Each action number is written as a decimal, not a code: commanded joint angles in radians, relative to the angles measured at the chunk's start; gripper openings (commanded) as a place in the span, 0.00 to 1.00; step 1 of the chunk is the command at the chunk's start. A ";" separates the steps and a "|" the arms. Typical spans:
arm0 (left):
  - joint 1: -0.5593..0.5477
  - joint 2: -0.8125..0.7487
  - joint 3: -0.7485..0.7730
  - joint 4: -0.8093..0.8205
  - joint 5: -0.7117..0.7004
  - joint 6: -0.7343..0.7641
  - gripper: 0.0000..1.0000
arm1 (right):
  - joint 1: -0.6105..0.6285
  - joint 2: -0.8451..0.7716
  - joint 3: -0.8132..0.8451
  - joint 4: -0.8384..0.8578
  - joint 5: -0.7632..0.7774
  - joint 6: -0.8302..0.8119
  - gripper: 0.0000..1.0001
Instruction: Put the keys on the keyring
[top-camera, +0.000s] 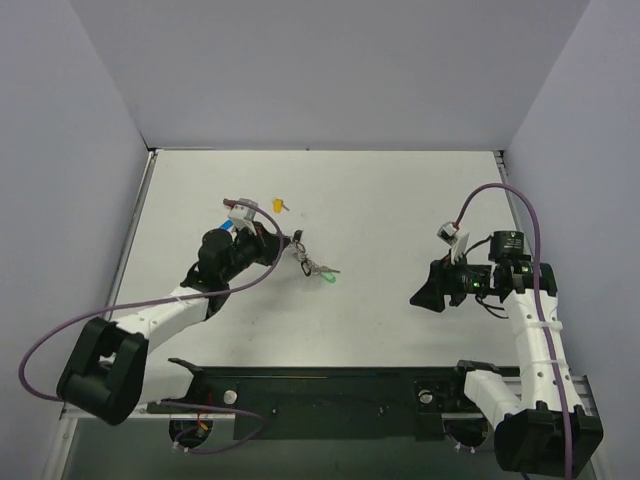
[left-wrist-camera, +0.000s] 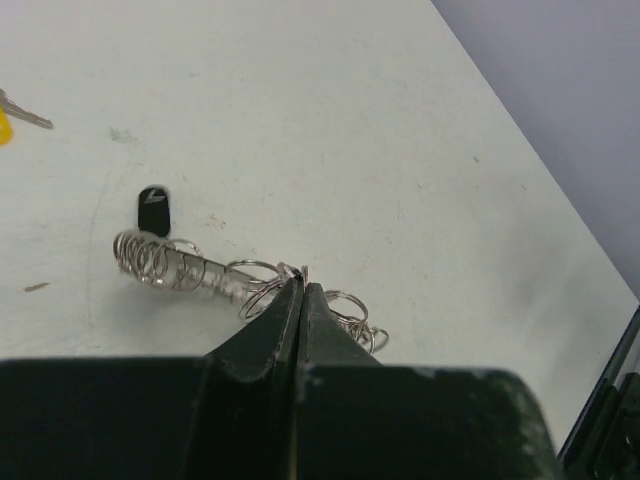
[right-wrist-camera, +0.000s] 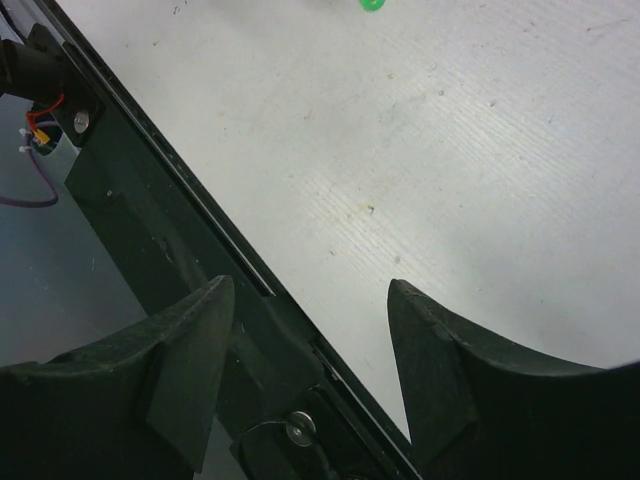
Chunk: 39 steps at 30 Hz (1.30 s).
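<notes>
The keyring (left-wrist-camera: 255, 283) is a chain of silver rings with a coiled spring (left-wrist-camera: 150, 262) and a small black fob (left-wrist-camera: 153, 208). It hangs above the white table, and in the top view (top-camera: 304, 258) it sits left of centre. My left gripper (left-wrist-camera: 300, 282) is shut, its tips pinching one ring of the chain, and it also shows in the top view (top-camera: 289, 240). A yellow-headed key (top-camera: 278, 206) lies behind it and shows at the left wrist view's edge (left-wrist-camera: 8, 118). A green-headed key (top-camera: 328, 278) lies just right of the rings. A blue key shows in the top view. My right gripper (top-camera: 418, 297) is open and empty.
A black rail (top-camera: 320, 385) runs along the table's near edge, and in the right wrist view (right-wrist-camera: 150, 200) it passes under my right gripper (right-wrist-camera: 310, 330). Grey walls close in the table on the left, the back and the right.
</notes>
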<state>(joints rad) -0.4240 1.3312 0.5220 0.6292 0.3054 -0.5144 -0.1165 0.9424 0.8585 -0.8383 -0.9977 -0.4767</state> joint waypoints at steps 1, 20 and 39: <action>0.027 -0.190 -0.010 -0.205 -0.126 0.135 0.00 | -0.003 0.001 -0.019 0.013 -0.078 -0.031 0.58; 0.303 -0.314 -0.014 -0.585 -0.377 0.111 0.00 | -0.006 -0.013 -0.062 0.015 -0.061 -0.091 0.59; 0.418 -0.052 0.359 -0.780 -0.408 0.174 0.77 | -0.049 -0.050 -0.082 0.048 0.001 -0.073 0.59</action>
<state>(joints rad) -0.0101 1.3849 0.8207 -0.1162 -0.0937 -0.3664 -0.1410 0.9131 0.7815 -0.8024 -1.0103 -0.5507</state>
